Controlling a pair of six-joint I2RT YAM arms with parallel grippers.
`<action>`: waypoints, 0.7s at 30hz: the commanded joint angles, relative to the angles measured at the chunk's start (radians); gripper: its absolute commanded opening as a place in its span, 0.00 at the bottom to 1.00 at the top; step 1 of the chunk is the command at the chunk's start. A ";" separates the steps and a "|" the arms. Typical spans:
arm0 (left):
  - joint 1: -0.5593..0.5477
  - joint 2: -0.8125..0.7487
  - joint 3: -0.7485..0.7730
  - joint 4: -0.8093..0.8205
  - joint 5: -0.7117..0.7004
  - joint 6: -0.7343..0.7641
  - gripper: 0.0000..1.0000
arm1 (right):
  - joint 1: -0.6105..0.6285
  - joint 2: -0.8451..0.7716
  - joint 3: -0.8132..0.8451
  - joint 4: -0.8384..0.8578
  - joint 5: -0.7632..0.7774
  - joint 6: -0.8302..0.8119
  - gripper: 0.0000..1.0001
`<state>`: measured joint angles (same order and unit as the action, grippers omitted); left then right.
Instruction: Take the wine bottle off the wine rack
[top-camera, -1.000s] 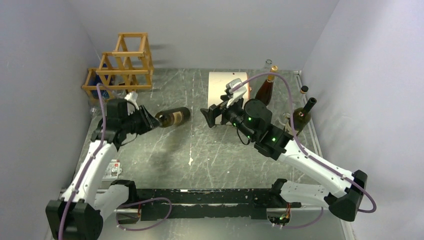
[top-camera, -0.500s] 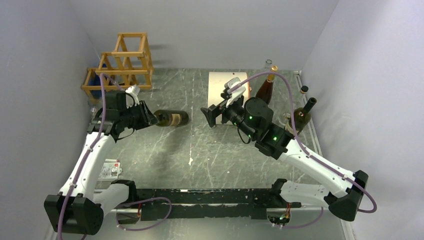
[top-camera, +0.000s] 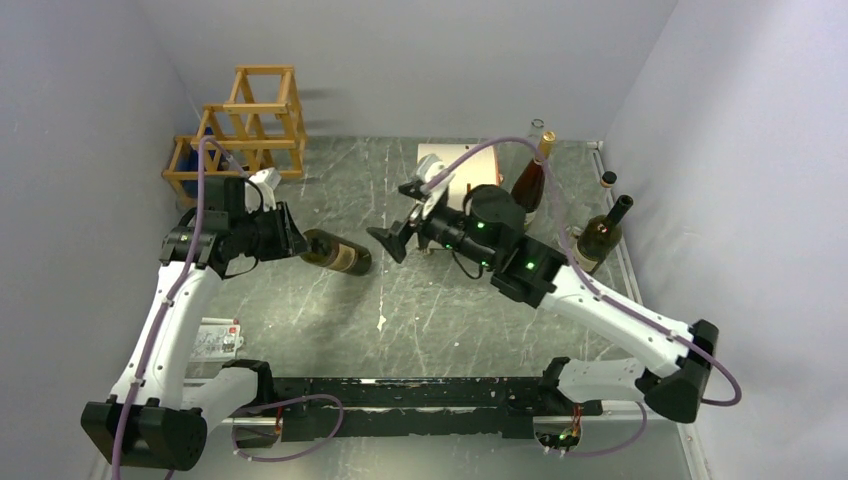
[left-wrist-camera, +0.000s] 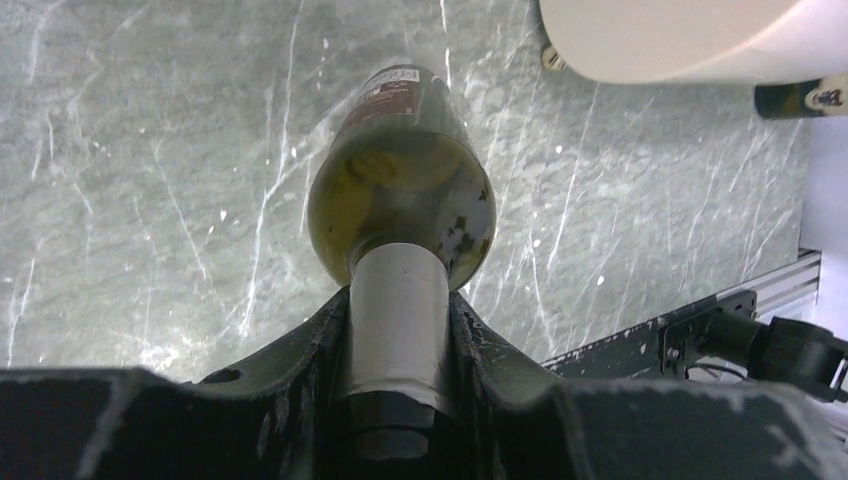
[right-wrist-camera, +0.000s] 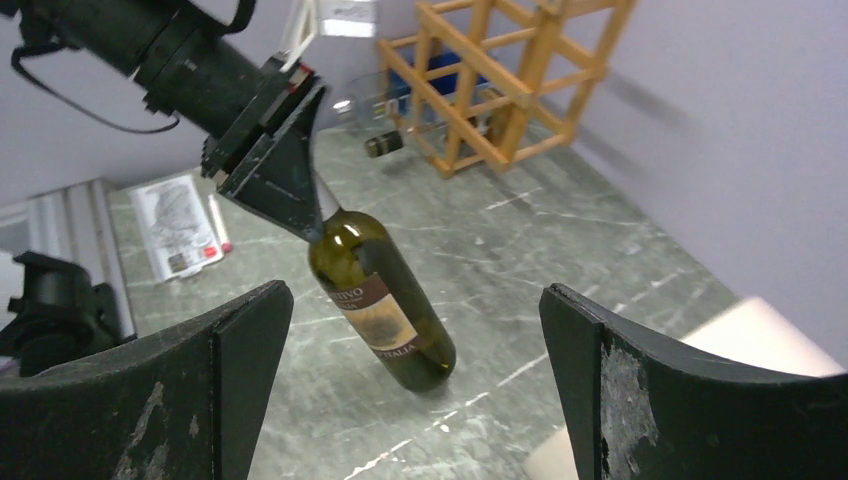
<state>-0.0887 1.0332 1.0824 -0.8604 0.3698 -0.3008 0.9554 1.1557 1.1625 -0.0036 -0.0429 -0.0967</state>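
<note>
- The walls (top-camera: 420, 60) on three sides are plain, matt and pale lilac-grey.
- The counter (top-camera: 440, 300) is a grey-green sheet with white marble-like veins and scratches (a black rail runs along its near edge, between the arm bases).
- The wine rack (top-camera: 245, 125) stands in the far left corner, a honey-brown lattice of wooden bars stacked in open square cells.
- A cream drum (top-camera: 450, 160) sits at the far middle, partly hidden by the right arm.
- The wine bottle (top-camera: 337, 253) is off the rack, near its front and left of the drum. It is tilted, neck up toward the left arm and base down by the counter; whether the base touches cannot be told.
- Its glass is dark olive green, with a brown label in pale lettering and a pale grey sleeve on the neck (left-wrist-camera: 398, 300).
- Two upright bottles stand at the far right: a brown bottle (top-camera: 530, 180) with a gold top and a green bottle (top-camera: 600, 235) with a black top.
- The left end effector (top-camera: 297, 243) is clamped on the bottle's neck, one finger on each side of the sleeve.
- The right end effector (top-camera: 402, 218) has its fingers spread wide, holds nothing, and faces the bottle's base end from the drum side.
- A printed leaflet (top-camera: 215, 340) lies flat near the left arm.
</note>
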 joint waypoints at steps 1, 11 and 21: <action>-0.002 -0.025 0.087 -0.042 0.019 0.049 0.07 | 0.049 0.103 0.016 0.061 -0.094 -0.052 1.00; -0.004 -0.023 0.149 -0.149 -0.015 0.116 0.07 | 0.101 0.393 0.080 0.165 -0.211 -0.104 1.00; -0.006 -0.044 0.135 -0.160 0.024 0.148 0.07 | 0.117 0.605 0.148 0.243 -0.255 -0.074 1.00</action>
<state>-0.0914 1.0302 1.1828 -1.0668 0.3332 -0.1673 1.0592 1.7222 1.2743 0.1551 -0.2592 -0.1802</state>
